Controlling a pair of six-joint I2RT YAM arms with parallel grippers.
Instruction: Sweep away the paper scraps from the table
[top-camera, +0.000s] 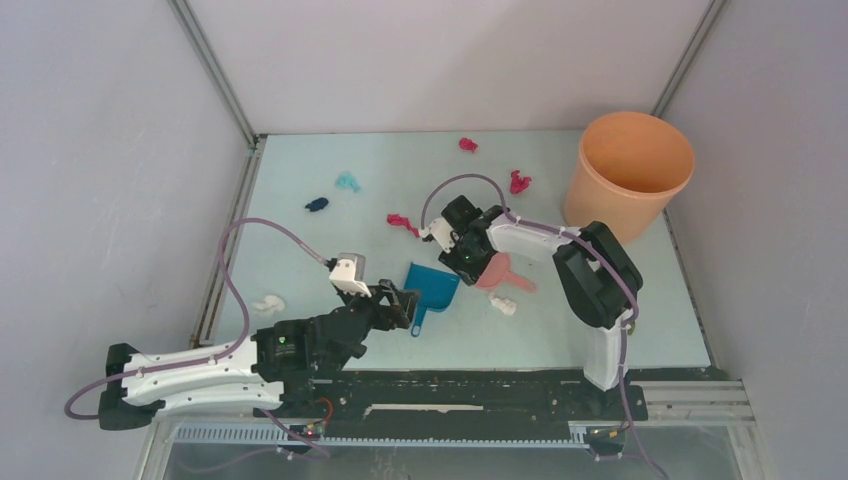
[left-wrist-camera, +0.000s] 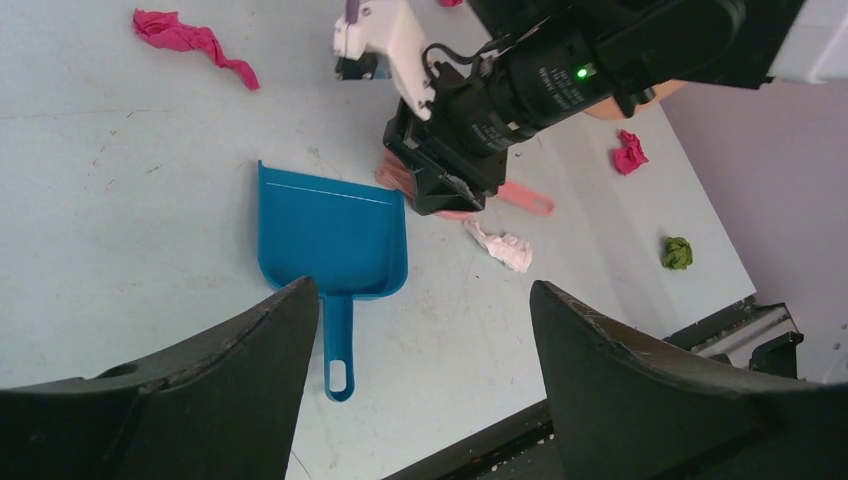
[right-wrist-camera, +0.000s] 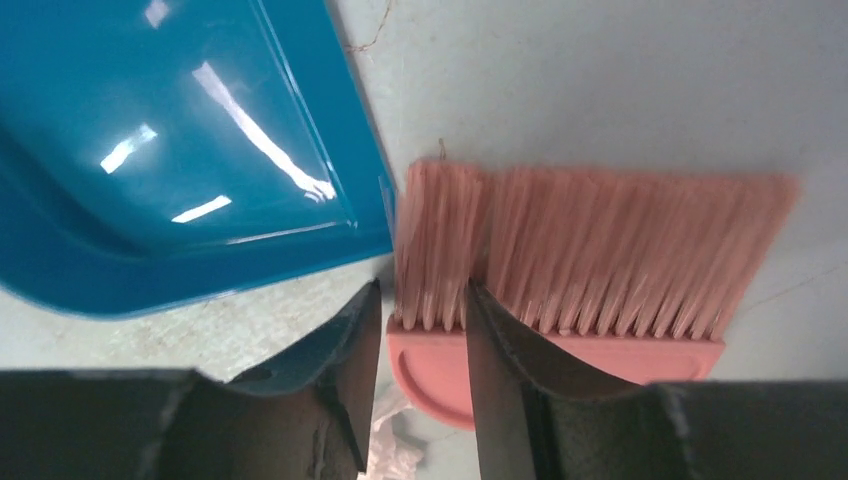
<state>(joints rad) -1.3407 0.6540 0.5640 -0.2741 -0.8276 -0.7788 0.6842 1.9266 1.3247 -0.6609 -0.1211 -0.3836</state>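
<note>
My right gripper (right-wrist-camera: 420, 296), half-closed, straddles one end of the pink brush (right-wrist-camera: 600, 240), whose long axis runs off sideways past one finger; I cannot tell if it pinches yet. My left gripper (left-wrist-camera: 422, 290) hangs wide and empty over the handle of the blue dustpan (left-wrist-camera: 335, 240). Most paper scraps (top-camera: 403, 222) lie on the table (top-camera: 540, 335) beyond both hands; the motor label (left-wrist-camera: 555, 85) is unreadable.

I get soft, even light on the pale mint-green worktop (top-camera: 400, 160); white glare streaks on the glossy blue plastic dustpan (right-wrist-camera: 200, 130).
</note>
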